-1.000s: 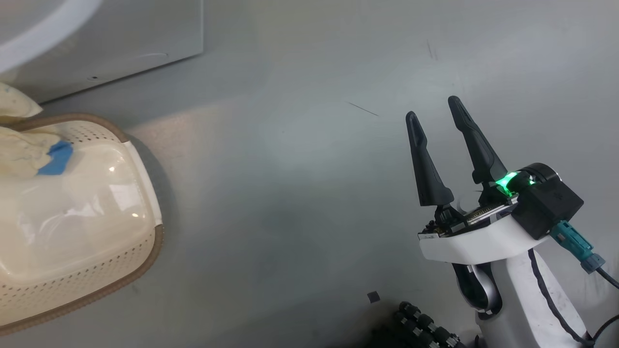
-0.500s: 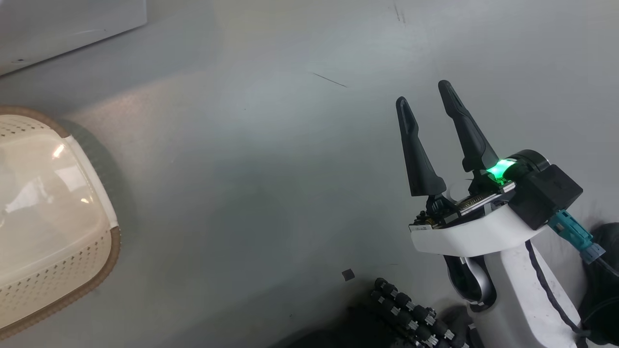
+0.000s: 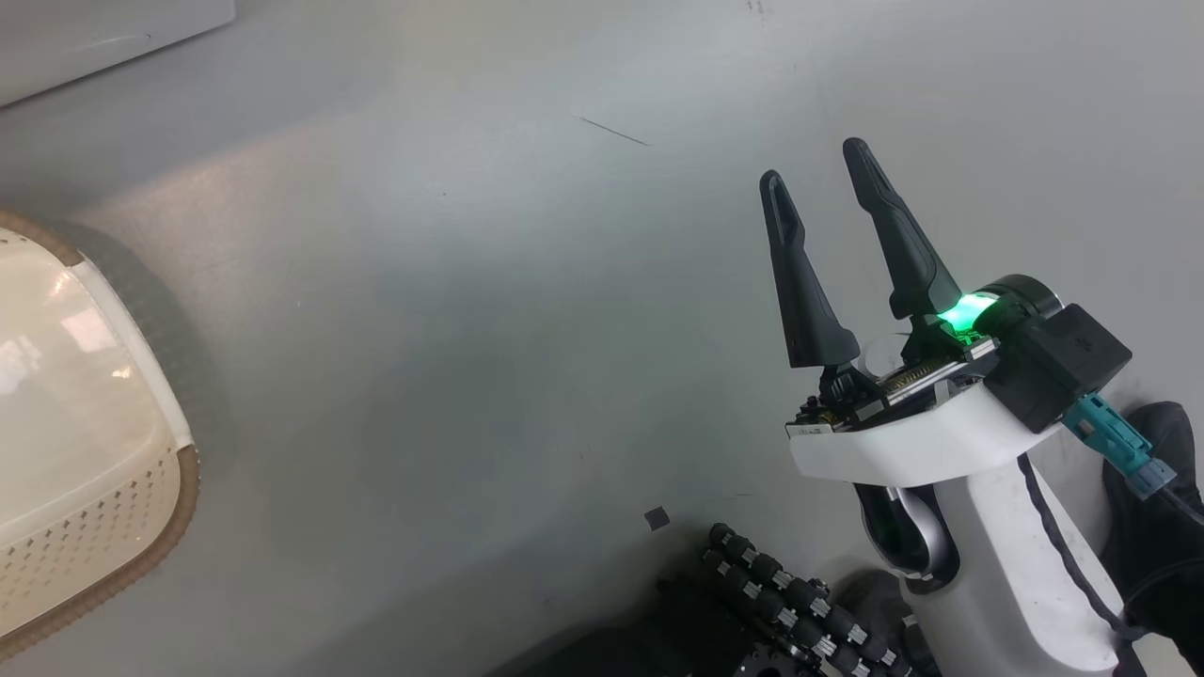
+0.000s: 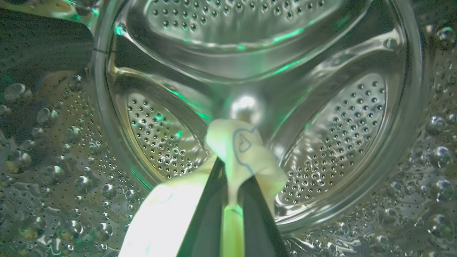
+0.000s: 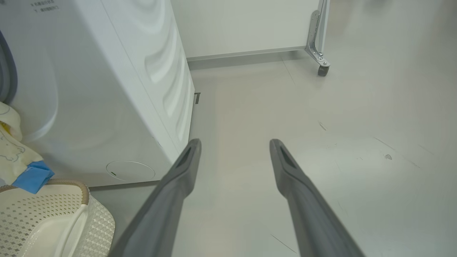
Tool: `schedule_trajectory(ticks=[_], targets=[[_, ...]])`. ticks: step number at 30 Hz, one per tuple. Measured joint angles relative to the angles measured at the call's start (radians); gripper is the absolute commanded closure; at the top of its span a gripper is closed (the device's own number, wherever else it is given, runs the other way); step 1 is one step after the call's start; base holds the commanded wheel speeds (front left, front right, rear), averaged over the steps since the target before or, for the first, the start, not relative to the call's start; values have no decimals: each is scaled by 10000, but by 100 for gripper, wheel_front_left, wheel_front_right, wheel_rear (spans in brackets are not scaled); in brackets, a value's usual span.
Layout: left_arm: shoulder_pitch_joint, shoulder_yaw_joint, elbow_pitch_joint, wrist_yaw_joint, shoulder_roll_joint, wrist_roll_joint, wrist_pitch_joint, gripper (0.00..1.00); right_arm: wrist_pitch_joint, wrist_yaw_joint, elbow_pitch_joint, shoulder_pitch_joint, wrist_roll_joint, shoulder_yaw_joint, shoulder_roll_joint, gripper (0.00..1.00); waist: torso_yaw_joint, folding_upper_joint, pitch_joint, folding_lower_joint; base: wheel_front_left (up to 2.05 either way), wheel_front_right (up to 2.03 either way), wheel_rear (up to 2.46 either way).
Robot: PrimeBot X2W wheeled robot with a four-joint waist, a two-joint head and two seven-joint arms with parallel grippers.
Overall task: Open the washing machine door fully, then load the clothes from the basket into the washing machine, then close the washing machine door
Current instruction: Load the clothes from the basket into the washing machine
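In the left wrist view my left gripper (image 4: pixel 234 178) is shut on a cream-yellow piece of the clothes (image 4: pixel 246 150) with a blue line drawing, held up inside the perforated steel drum (image 4: pixel 321 125) of the washing machine. Its white body (image 5: pixel 107 89) stands at the left of the right wrist view, and its corner (image 3: pixel 94 28) is in the head view. More of the clothes (image 5: pixel 14 153), with a blue cuff (image 5: pixel 32 176), hang over the cream basket (image 5: pixel 100 221), which also sits at the head view's left edge (image 3: pixel 85 536). My right gripper (image 3: pixel 813 165) (image 5: pixel 234 142) hangs open and empty over bare floor. The washing machine door is out of view.
A white panel on a caster wheel (image 5: pixel 323 69) stands behind the machine's right side. My base's black ribbed cable chain (image 3: pixel 790 602) lies at the bottom of the head view, with a small dark square (image 3: pixel 656 517) on the grey floor beside it.
The head camera has turned, so the basket and machine have slid left and the clothes in the basket have left the picture. The right gripper stays open.
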Motion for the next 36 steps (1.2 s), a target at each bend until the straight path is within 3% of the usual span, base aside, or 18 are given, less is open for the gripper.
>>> schedule_trajectory(ticks=[18, 20, 21, 22, 36], targets=[[1584, -151, 1609, -75, -972, -433, -374, 100, -2, -161, 88, -201, 15, -186, 2, 0, 547, 0, -211, 0, 0, 0, 0], [1739, -146, 1676, -119, -1007, -468, -493, 51, -2, -161, 125, -291, -67, -209, 0, 0, 635, 0, -305, 0, 0, 0, 0], [1780, -140, 1739, -171, -1028, -485, -520, 9, -2, -161, 138, -297, -73, -221, -2, 0, 680, 0, -358, 0, 0, 0, 0], [1796, -138, 1820, -221, -1055, -537, -522, 0, -2, -161, 171, -297, -90, -234, -2, 0, 723, 0, -409, 0, 0, 0, 0], [2475, 132, 2539, -648, -1289, -945, -1676, 0, -2, -159, 395, -290, -445, -535, -13, 0, 1292, 0, -1085, 0, 0, 0, 0]])
